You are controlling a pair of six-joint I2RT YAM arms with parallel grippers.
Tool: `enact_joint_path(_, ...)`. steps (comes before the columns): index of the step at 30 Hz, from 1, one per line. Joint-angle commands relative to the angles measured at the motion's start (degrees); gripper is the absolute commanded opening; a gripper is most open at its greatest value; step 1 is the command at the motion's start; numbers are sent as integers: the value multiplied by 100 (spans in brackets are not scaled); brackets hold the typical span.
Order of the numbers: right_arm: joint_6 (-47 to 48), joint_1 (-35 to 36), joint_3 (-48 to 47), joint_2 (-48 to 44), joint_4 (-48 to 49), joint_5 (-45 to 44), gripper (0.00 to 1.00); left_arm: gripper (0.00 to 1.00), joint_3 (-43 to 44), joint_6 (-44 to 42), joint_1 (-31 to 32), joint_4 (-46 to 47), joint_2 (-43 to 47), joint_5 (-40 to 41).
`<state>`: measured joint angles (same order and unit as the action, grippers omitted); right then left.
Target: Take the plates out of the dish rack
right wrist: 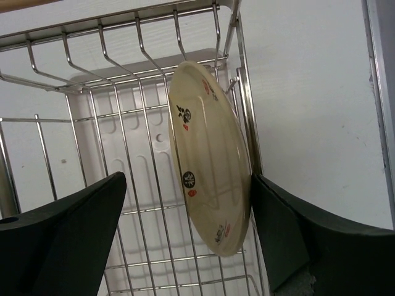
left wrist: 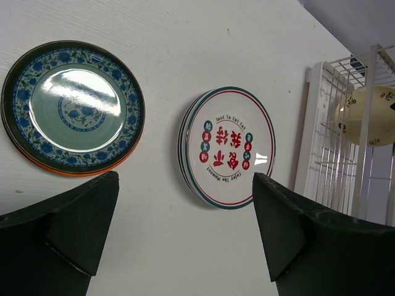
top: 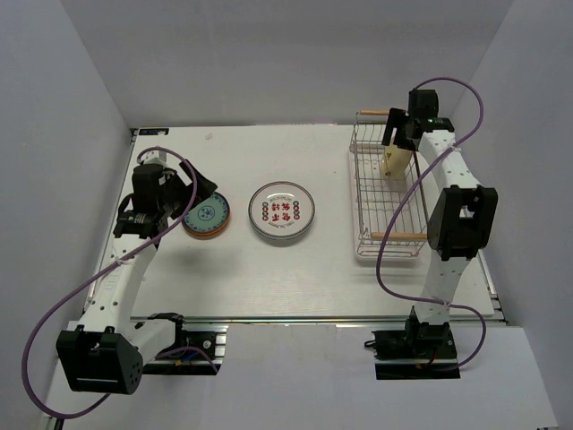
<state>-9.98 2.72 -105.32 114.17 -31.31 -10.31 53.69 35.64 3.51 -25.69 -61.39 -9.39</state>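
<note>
Right claw [right wrist: 188, 185]: spread wide, one finger either side of the tan-yellow plate [right wrist: 210, 160], not yet pinching it.
Plate's look: glossy, with small dark and red motifs; stands on edge, tilted.
Plate's place: far end of the dish rack [top: 385, 193], along the right edge of the surface [top: 269, 278].
Step in hand: grasping the only plate seen in the rack.
Next move: close on the rim, then lift clear of the wires.
Left claw [left wrist: 185, 179]: spread, empty, near the left edge.
Unloaded: blue-flowered plate [left wrist: 74, 105] by the left edge; white stack [left wrist: 231, 148] mid-surface.
</note>
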Motion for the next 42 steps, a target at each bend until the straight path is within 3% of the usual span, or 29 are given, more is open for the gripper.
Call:
enact_joint_path(1, 75, -52, -375, 202, 169, 265, 86, 98, 80, -92, 10, -59, 136, 130)
enact_joint_path(6, 40, -70, -533, 395, 169, 213, 78, 98, 80, -110, 10, -50, 109, 78)
enact_joint_path(13, 31, -123, -516, 483, 187, -15, 49, 98, 54, -136, 10, -15, 118, 16)
enact_joint_path(21, 171, -140, -472, 343, 257, -349, 26, 98, 71, -171, 10, 143, 162, -177)
enact_joint_path(26, 505, -140, -490, 202, 345, -288, 5, 98, 80, -171, 10, 187, 118, -371)
enact_joint_path(30, 795, -131, -542, 27, 389, -323, 0, 98, 98, -162, 10, 293, 162, -494)
enact_joint_path(42, 1393, -123, -244, -1465, 187, -499, 0, 98, 150, -171, 10, 275, 294, -880)
